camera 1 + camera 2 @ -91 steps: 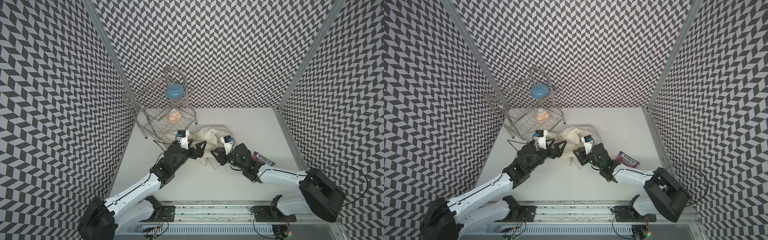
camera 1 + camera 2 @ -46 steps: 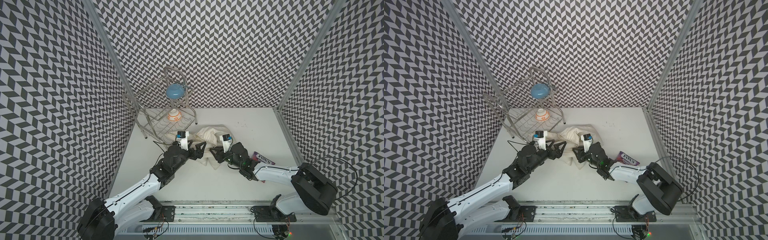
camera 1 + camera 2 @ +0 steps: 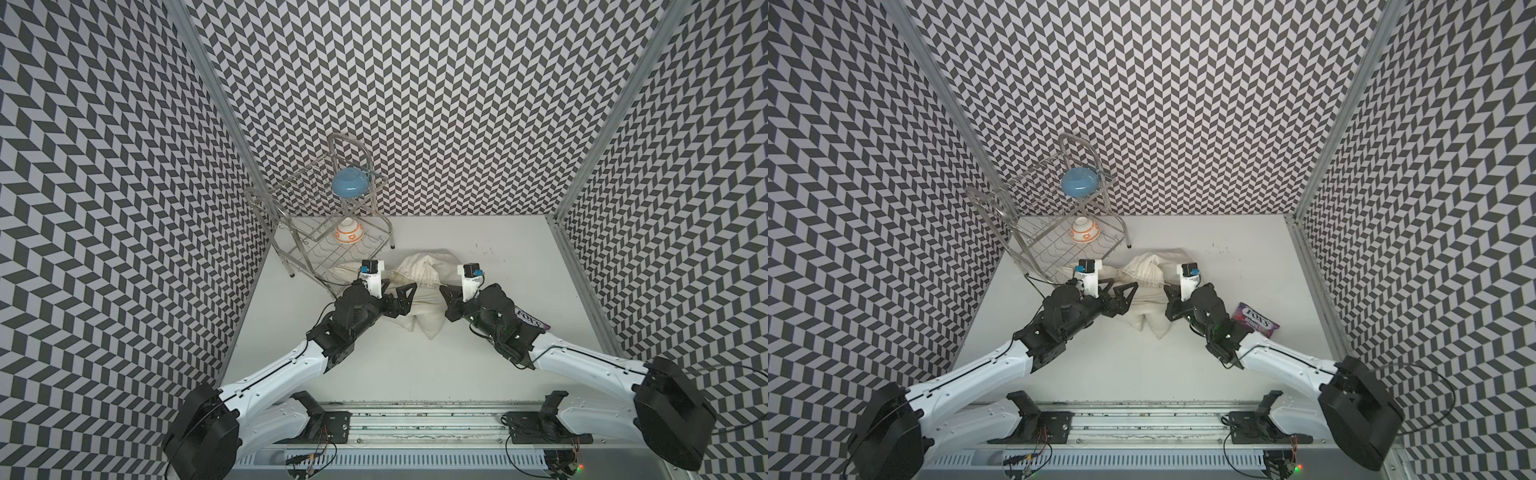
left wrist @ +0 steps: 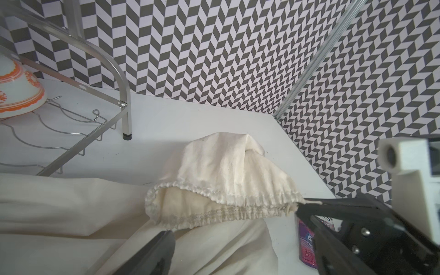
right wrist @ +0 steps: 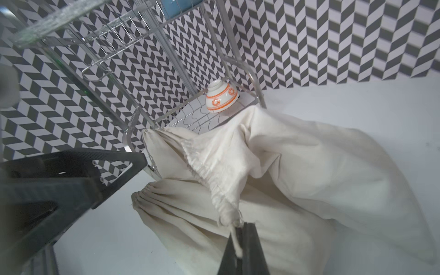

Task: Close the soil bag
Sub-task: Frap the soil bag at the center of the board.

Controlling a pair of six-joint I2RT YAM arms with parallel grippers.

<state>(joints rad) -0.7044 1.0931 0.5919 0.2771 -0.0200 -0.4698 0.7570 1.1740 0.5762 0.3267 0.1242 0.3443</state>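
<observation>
Both arms reach low over the white table [image 3: 457,353], where the soft, wrinkled cream cloth soil bag [image 3: 417,266] lies beside the wire rack [image 3: 328,253], the left gripper [image 3: 407,303] spread wide at the bag's gathered mouth and the right gripper [image 5: 239,228] pinching its thin drawstring [image 5: 237,240].

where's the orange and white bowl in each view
Top view: orange and white bowl upside down on the wire rack's lower shelf, behind the soil bag.
Top view: same shelf.
Left wrist: cut off by the frame edge.
Right wrist: beyond the bag's raised cloth.
Shared landmark: the wire rack.
</observation>
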